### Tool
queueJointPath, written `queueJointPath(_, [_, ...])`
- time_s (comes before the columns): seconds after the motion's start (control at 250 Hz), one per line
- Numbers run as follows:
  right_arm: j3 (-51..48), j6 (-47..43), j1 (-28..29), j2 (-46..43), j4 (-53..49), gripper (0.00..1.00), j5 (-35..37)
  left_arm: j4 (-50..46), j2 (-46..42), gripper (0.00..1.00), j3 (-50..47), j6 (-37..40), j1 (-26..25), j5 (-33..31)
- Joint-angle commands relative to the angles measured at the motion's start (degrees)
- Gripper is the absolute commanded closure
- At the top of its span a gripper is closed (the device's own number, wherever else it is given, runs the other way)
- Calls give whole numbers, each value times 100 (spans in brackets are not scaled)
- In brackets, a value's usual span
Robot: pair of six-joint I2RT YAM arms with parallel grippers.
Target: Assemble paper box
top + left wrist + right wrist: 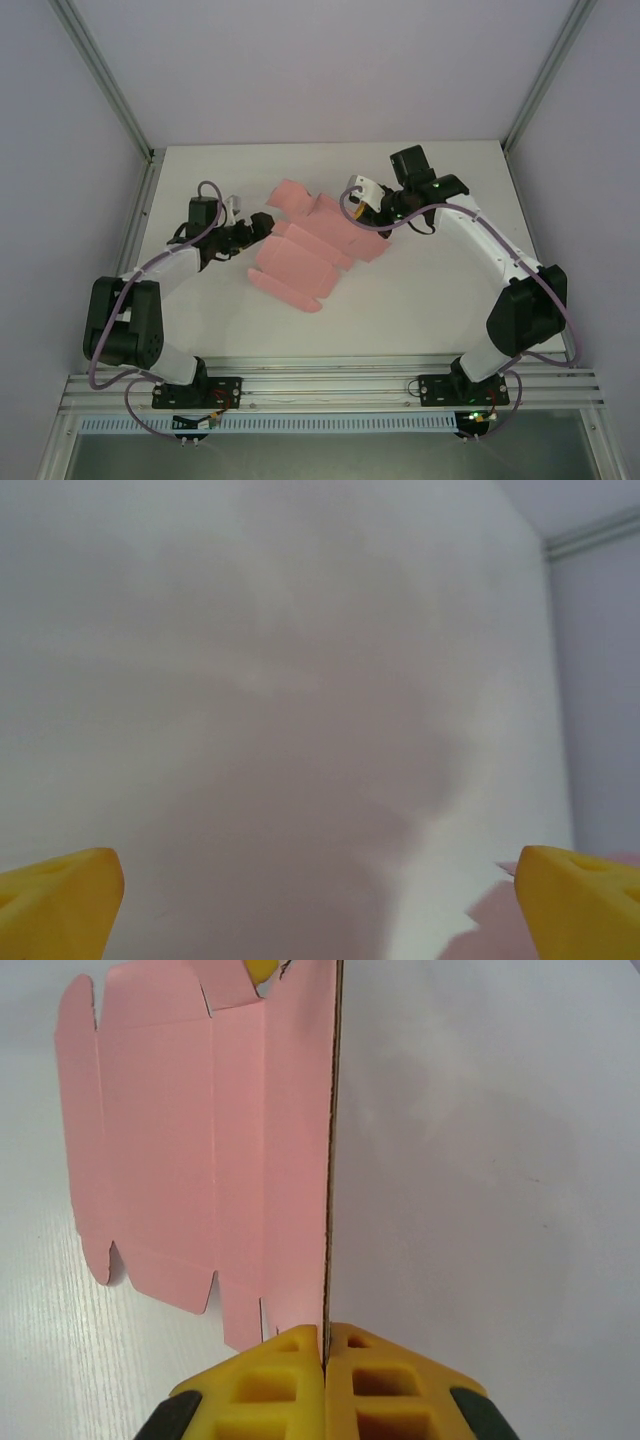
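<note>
Pink card, die-cut with flaps and tabs, makes up the paper box (pixel 300 250), which lies unfolded a little left of the middle of the white table (pixel 430 300), between the two arms. From the top camera its creased panels run diagonally from the far middle toward the near left, with rounded flaps along the near edge. The right gripper (pixel 360 213) reaches in from the right at the sheet's far right part, and its yellow fingers are pressed together on the card. In the right wrist view the right gripper (pixel 325 1335) has its jaws shut tight on one panel, which is seen edge-on as a thin dark line running straight up from the fingertips. The rest of the paper box (pixel 190 1140) spreads out to the left of that line over the table (pixel 500 1160), showing its fold lines and notched tabs. The left gripper (pixel 258 228) sits at the sheet's left edge with its jaws spread wide. In the left wrist view the left gripper (pixel 318 880) shows a yellow fingertip in each lower corner, far apart, with bare table (pixel 250 680) between them. A small corner of the paper box (pixel 490 920) lies just beside the right-hand fingertip (pixel 580 900); whether they touch cannot be told.
</note>
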Motion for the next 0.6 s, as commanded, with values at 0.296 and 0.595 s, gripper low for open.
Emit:
queueJointPath(0.296, [-22,146,-45,42,90,100,-174,890,351,2,72,400,-429,1505])
queueJointPath(0.595, [-46,200,-78,108,95,100,437,236,228,1,-118,728,-566,513])
